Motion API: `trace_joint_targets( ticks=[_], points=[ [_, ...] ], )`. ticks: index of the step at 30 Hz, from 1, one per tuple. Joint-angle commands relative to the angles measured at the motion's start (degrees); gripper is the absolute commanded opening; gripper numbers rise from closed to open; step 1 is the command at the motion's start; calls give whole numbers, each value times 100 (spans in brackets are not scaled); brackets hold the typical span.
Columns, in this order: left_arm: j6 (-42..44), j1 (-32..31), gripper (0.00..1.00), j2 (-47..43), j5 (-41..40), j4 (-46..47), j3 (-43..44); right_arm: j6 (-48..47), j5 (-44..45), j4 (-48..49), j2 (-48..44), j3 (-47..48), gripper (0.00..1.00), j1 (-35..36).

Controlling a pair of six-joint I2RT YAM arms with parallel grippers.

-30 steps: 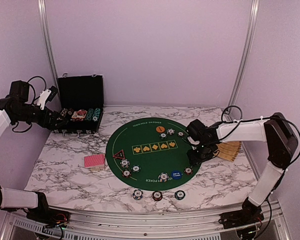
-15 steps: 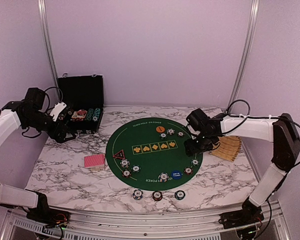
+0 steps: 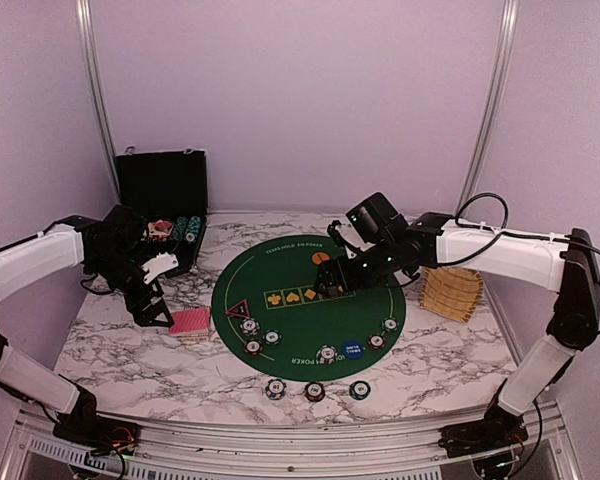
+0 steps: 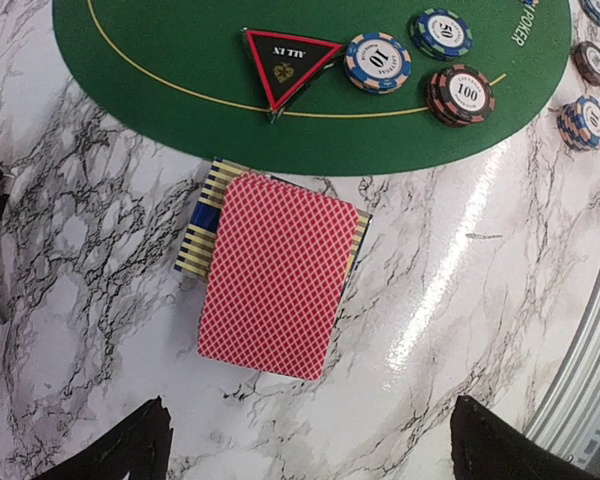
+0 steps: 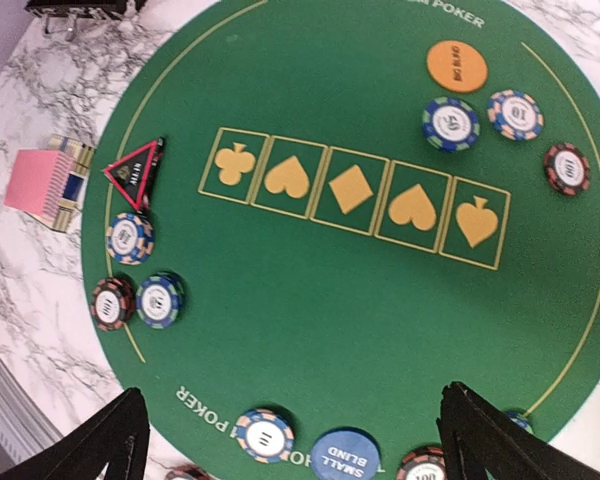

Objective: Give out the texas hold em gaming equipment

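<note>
The red-backed card deck [image 4: 278, 272] lies on the marble just left of the round green mat [image 3: 300, 320]; it also shows in the top view [image 3: 188, 322] and the right wrist view [image 5: 42, 186]. A striped yellow and blue edge sticks out under it. My left gripper [image 4: 310, 452] hovers just left of the deck, open and empty. My right gripper [image 5: 295, 440] is open and empty above the mat's middle. The red-rimmed triangle [image 4: 286, 63], stripe-edged chips [image 4: 378, 62], orange disc [image 5: 457, 66] and blue disc [image 5: 345, 456] lie on the mat.
The black hinged case [image 3: 161, 205] stands open at the back left with chips inside. The tan slatted wooden object [image 3: 452, 292] lies right of the mat. Three chips [image 3: 314, 390] sit on the marble in front of the mat.
My left arm has swung from the black case down to the card deck. My right arm has moved left from the mat's right edge to over its middle.
</note>
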Motion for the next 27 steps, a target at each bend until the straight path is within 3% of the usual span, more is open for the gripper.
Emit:
trace_joint_targets(
  ticks=[1,12,27],
  points=[
    [542,-136,99,236,-61,-53,-127,255,-611,519,202,282,99,75],
    [1467,-230,99,474,-336,209,-504,489,-796,918,338,437,99,270],
    [1559,-250,99,901,-497,528,-394,517,-723,862,406,493,99,396]
  ],
)
